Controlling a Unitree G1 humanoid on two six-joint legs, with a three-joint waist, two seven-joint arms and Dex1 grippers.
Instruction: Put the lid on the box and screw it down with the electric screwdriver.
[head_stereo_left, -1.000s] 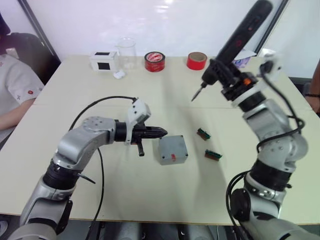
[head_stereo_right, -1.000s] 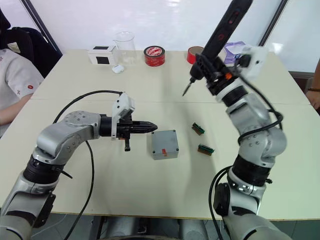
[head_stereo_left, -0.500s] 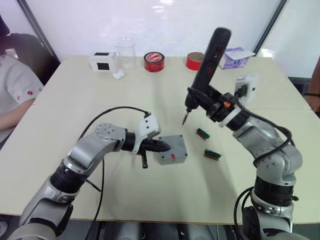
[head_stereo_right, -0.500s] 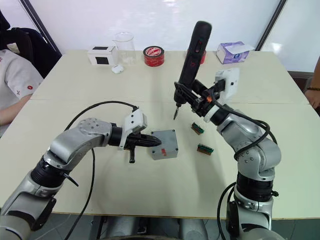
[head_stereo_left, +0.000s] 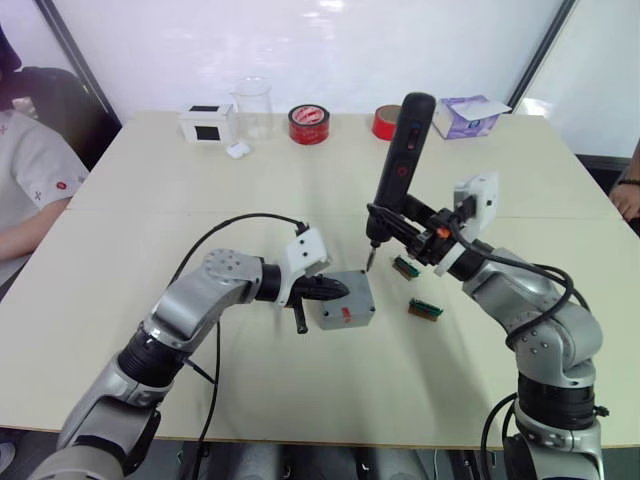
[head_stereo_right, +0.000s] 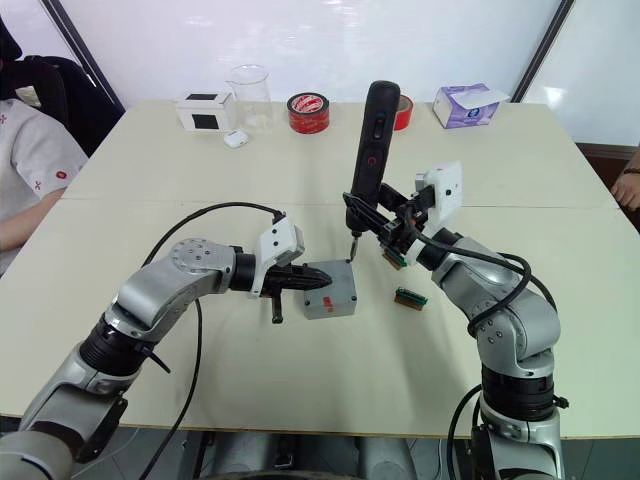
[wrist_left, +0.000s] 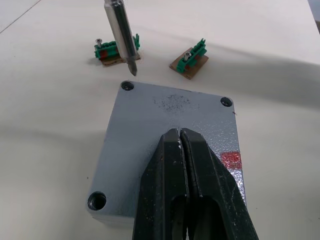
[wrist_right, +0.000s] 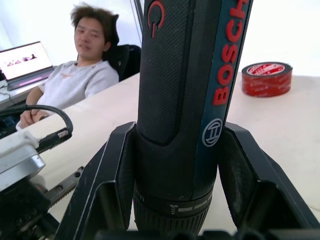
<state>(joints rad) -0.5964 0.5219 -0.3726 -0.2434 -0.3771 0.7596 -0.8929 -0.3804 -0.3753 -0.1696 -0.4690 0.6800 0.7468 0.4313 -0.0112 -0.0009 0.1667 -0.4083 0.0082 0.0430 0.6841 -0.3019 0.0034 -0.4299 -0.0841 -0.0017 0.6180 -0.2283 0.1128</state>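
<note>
We are holding the electric screwdriver (head_stereo_left: 398, 165) in our right hand (wrist_right: 175, 200), whose two fingers are clamping its black barrel from either side. The tool is standing nearly upright, tilted slightly, with its thin metal bit pointing down at the far corner of the lid (wrist_left: 170, 135) nearest the right arm. In the left wrist view the bit's tip is hovering just above that corner's screw hole (wrist_left: 128, 85); we cannot tell whether it is touching.

The lid is sitting flat on the box (head_stereo_left: 346, 300), covering it squarely, near the middle of the worktop (head_stereo_left: 150, 200). A small red mark (wrist_left: 231, 160) is showing on the lid's surface, and dark screw holes are visible at three of its corners.

Our left hand (wrist_left: 181, 137) is resting over the lid, its two black fingers pressed together with no gap, their tips lying on the grey plate toward its centre. It is gripping nothing.

Two small green circuit boards (head_stereo_left: 406, 267) (head_stereo_left: 426, 309) are lying on the worktop just beyond the box, on the right arm's side. Along the far edge are standing a white box with a black square (head_stereo_left: 208, 122), a clear beaker (head_stereo_left: 253, 106), two rolls of red tape (head_stereo_left: 310, 123) (head_stereo_left: 388, 121) and a tissue pack (head_stereo_left: 472, 113). A person (wrist_right: 82, 75) is sitting at the left side of the worktop.
</note>
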